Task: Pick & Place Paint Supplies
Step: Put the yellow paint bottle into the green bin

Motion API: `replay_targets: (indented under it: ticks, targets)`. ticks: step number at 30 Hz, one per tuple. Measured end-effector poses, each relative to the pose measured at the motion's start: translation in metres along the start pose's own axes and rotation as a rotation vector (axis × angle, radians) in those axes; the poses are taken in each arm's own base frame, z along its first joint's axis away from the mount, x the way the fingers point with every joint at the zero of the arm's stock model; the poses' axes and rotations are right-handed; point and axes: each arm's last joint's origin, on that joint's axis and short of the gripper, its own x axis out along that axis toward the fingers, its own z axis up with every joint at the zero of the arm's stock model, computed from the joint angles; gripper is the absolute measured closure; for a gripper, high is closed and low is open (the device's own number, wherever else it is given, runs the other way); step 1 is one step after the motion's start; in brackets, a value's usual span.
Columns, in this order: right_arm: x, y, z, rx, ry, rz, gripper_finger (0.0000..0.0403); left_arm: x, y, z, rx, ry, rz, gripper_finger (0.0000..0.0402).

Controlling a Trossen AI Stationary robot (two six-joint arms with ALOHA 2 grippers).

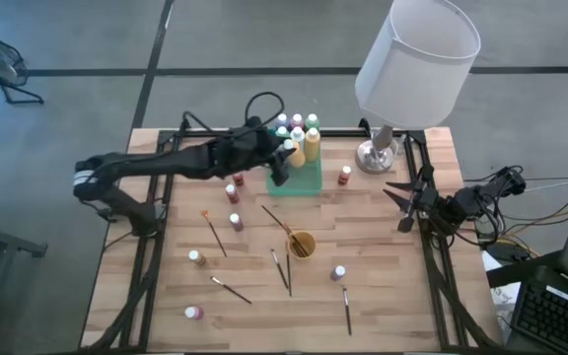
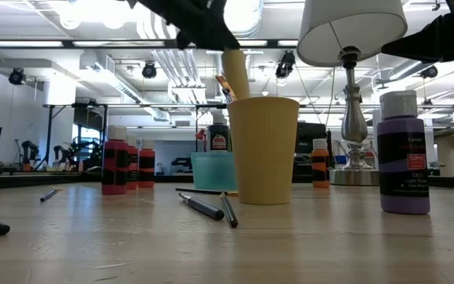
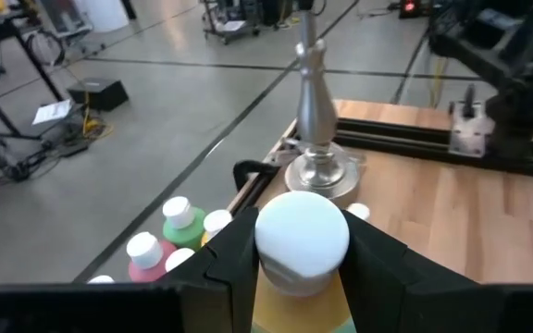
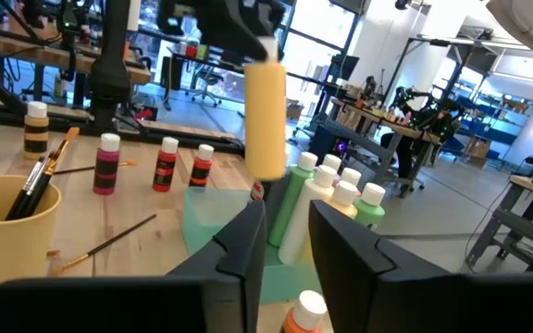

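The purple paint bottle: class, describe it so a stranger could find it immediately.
Start at the yellow cup holding brushes, near the table's middle. Toward the right arm's side stands the purple paint bottle, alone, with a paintbrush lying beside it. It is the only purple-bodied bottle standing outside the green tray.

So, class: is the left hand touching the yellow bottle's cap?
Touching. The left wrist view shows the left hand with fingers pressed against both sides of the yellow bottle's white cap.

A yellow paint bottle [image 1: 311,146] with a white cap hangs upright above the green tray [image 1: 309,182], where more pale-capped bottles [image 1: 297,125] stand clustered. Red, pink and purple bottles [image 1: 235,222] stand scattered across the tabletop [image 1: 383,256] among thin dark-handled paintbrushes [image 1: 286,271] lying flat.
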Motion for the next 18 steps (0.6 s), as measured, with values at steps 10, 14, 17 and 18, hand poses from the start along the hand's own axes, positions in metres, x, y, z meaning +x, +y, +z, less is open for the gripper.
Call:
replay_targets:
  ticks: [10,14,17,18]
  targets:
    - [0.0,0.0,0.0,0.0,0.0,0.0,0.0351,0.045,-0.012,-0.028,0.002,0.049,0.003,0.0273]
    - [0.0,0.0,0.0,0.0,0.0,0.0,0.0358,0.056,-0.014,-0.035,-0.02,0.076,0.009,0.0273]
    - [0.0,0.0,0.0,0.0,0.0,0.0,0.0359,0.061,-0.013,-0.039,-0.049,0.09,0.012,0.0273]
    - [0.0,0.0,0.0,0.0,0.0,0.0,0.0358,0.063,-0.013,-0.04,-0.06,0.092,0.014,0.0273]
